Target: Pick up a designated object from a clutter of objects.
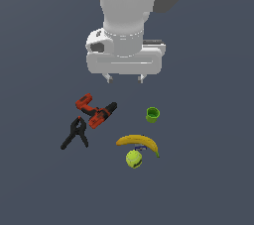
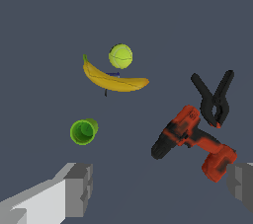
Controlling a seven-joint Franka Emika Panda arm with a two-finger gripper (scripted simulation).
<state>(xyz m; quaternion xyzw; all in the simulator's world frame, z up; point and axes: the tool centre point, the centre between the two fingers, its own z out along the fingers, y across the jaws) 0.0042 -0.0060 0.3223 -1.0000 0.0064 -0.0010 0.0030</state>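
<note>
Flat, drill (image 1: 95,110) chuck toward cup (image 1: 152,114)

Drill (image 2: 193,141): red and black, hard-plastic look, matt, faint mottling on the red housing; black chuck end smooth. Spring clamp (image 2: 214,98): black, matt, plastic-looking, small red tip. Banana (image 2: 112,79): yellow peel, smooth, slight sheen. Tennis ball (image 2: 120,56): yellow-green, dull, fuzzy-felt look with thin seam line. Cup (image 2: 83,131): green, smooth plastic, mild gloss. Gripper (image 1: 125,77): white shell, smooth satin finish; fingers (image 2: 79,190) grey, matt. Table (image 1: 208,179): flat dark grey-blue, matt, no texture.
</note>
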